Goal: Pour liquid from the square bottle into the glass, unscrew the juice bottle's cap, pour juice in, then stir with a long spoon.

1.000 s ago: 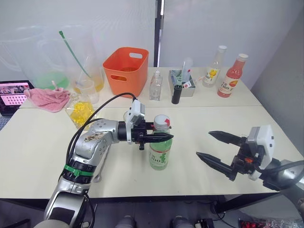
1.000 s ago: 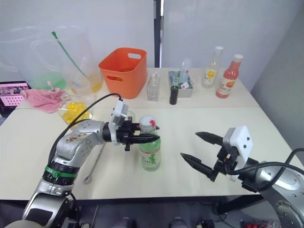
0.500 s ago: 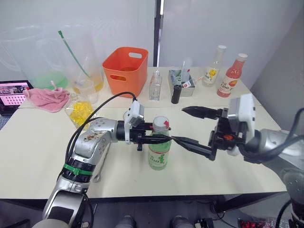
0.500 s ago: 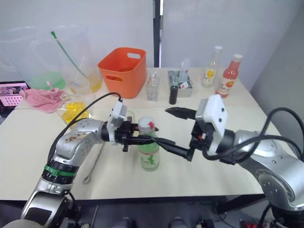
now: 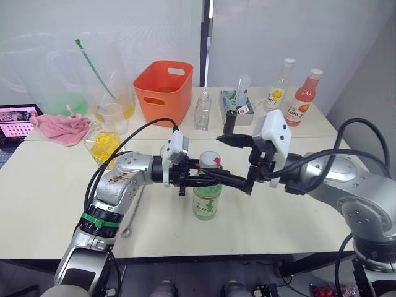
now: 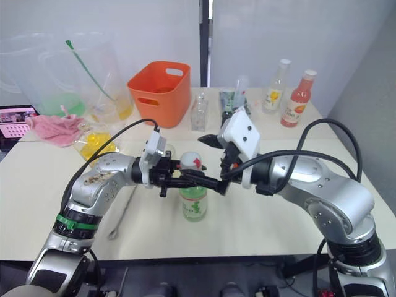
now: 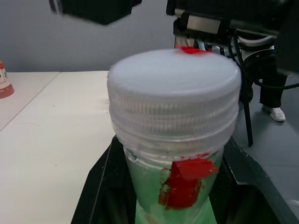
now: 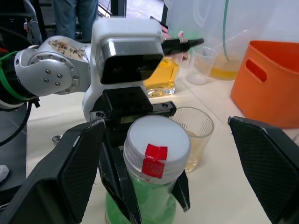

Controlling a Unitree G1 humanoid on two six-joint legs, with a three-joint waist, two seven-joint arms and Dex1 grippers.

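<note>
The juice bottle stands upright at the table's middle with its white, red-marked cap on. My left gripper is shut on the juice bottle's neck just under the cap. My right gripper is open, with one finger on each side of the cap, apart from it. The glass, holding pale yellow liquid, stands just behind the bottle. The square bottle sits at the left. The long spoon lies on the table under my left arm.
An orange basket, a clear slim bottle, a small tray of tools, a yellow-labelled bottle and a pink-red bottle line the back. Pitchers, a plastic cup and a pink cloth stand at the back left.
My right arm swung in from the table's right front to the juice bottle, its open fingers now flanking the cap. My left gripper has kept its hold on the neck.
</note>
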